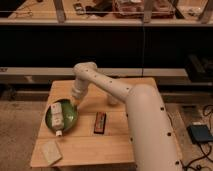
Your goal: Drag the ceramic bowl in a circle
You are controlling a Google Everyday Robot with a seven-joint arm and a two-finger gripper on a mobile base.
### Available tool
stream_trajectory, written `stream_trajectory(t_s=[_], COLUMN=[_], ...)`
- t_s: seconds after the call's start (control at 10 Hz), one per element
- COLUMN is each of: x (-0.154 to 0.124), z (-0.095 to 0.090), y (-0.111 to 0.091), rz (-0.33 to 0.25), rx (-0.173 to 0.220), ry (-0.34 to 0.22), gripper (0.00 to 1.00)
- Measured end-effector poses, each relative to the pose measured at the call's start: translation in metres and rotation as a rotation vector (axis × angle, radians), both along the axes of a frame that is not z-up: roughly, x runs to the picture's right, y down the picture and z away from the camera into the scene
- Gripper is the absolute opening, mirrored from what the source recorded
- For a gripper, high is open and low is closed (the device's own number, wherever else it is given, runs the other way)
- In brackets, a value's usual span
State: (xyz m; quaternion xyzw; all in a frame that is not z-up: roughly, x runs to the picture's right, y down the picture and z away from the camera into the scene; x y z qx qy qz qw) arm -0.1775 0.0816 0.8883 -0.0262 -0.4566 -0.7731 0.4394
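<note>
One wooden table (pixel 120 142) seen from above and in front, with my white arm reaching across it from the right. My gripper (pixel 75 103) sits at the upper right rim of the ceramic bowl (pixel 70 118), touching or just above the edge. I cannot tell from this view whether it is clamped on the rim or released.

The ceramic bowl is shallow, round and glossy green, and it rests on the left half of the table. I judge it stiff, fairly heavy for its width and breakable, so it should slide as one piece rather than flex. The glaze looks slippery. A hold over the rim, one side inside and one outside, seems the surest place to take it, because the low wall offers little else. Pulling sideways and low should keep it flat on the wood — lifting the edge could tip it.

Counted, taking the bowl as the landmark:
- one bowl
- one white bottle (pixel 57 115) lying inside the bowl, its cap end poking over the front rim, loose and likely to roll
- one dark rectangular packet (pixel 100 123) just right of the bowl, not touching it
- one pale flat packet (pixel 51 152) in front of the bowl, near the table's front corner
</note>
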Motion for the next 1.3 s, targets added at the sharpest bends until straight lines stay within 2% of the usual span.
stream_trajectory(t_s=[0.3, 0.5, 0.6, 0.7, 0.8, 1.0, 1.1, 1.3], x=[0.058, 0.103, 0.122, 0.14, 0.151, 0.15, 0.146, 0.124], z=[0.015, 0.015, 0.013, 0.007, -0.004, -0.022, -0.036, -0.052], y=[0.001, -0.004, -0.007, -0.006, 0.0, 0.015, 0.027, 0.039], rz=[0.007, 0.018, 0.011, -0.02, -0.08, -0.149, -0.212, -0.278], rx=[-0.024, -0.013, 0.001, 0.021, 0.047, 0.069, 0.084, 0.102], ry=[0.112, 0.191, 0.219, 0.245, 0.251, 0.224, 0.206, 0.162], gripper=[0.17, 0.17, 0.17, 0.17, 0.17, 0.17, 0.17, 0.17])
